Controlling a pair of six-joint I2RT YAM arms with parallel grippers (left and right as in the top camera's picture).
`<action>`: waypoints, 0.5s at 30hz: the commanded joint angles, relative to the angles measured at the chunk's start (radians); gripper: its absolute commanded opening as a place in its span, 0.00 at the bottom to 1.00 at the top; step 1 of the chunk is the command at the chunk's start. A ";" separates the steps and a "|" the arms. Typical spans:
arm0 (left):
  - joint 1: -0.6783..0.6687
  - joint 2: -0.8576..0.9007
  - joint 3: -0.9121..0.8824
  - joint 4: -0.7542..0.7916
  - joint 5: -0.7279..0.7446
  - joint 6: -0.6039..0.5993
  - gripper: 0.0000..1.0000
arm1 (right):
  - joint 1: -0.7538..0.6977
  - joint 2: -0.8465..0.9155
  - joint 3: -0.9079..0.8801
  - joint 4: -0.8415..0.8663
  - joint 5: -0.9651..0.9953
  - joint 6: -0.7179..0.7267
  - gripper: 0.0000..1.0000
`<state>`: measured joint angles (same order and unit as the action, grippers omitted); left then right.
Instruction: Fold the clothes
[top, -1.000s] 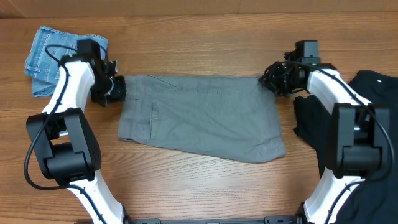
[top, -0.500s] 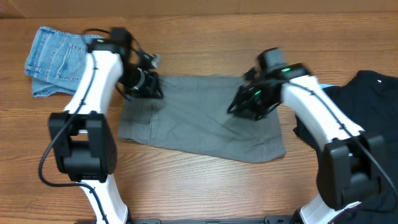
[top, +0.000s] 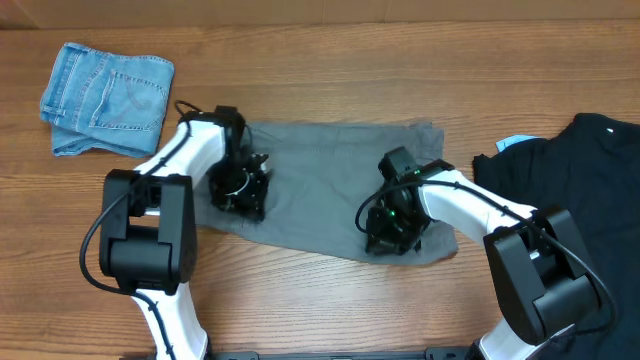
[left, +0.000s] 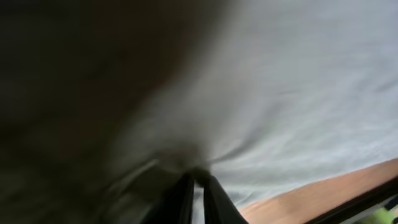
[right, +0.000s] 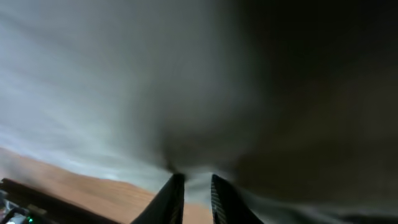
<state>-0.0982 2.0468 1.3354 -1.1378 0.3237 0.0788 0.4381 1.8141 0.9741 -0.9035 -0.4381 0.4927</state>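
Observation:
The grey-olive shorts (top: 320, 170) lie spread on the wooden table. My left gripper (top: 240, 190) sits over their left part and my right gripper (top: 392, 225) over their right front part. In the left wrist view the fingers (left: 198, 180) are pinched together on a pulled-up fold of the grey cloth (left: 280, 93). In the right wrist view the fingers (right: 194, 180) are close together with the grey cloth (right: 93, 74) bunched at their tips. Both wrist views are blurred.
A folded light-blue denim garment (top: 105, 95) lies at the back left. A black garment (top: 590, 210) lies at the right edge, with a small light-blue patch (top: 515, 142) beside it. Bare wood (top: 320, 300) runs along the front.
Both grippers have moved from the shorts' far corners towards the front, over the shorts. The left and right parts of the shorts still look spread out.

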 joint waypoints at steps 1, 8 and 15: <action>0.075 -0.005 -0.003 -0.019 -0.078 -0.060 0.12 | -0.003 0.011 -0.018 -0.028 0.086 0.089 0.17; 0.149 -0.011 0.013 -0.050 -0.023 -0.060 0.12 | -0.014 -0.024 0.051 -0.131 0.122 0.075 0.15; 0.131 -0.077 0.142 -0.111 0.183 0.016 0.19 | -0.012 -0.137 0.218 -0.126 -0.109 -0.159 0.22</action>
<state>0.0498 2.0392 1.4029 -1.2465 0.3878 0.0536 0.4278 1.7504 1.1080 -1.0420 -0.4404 0.4316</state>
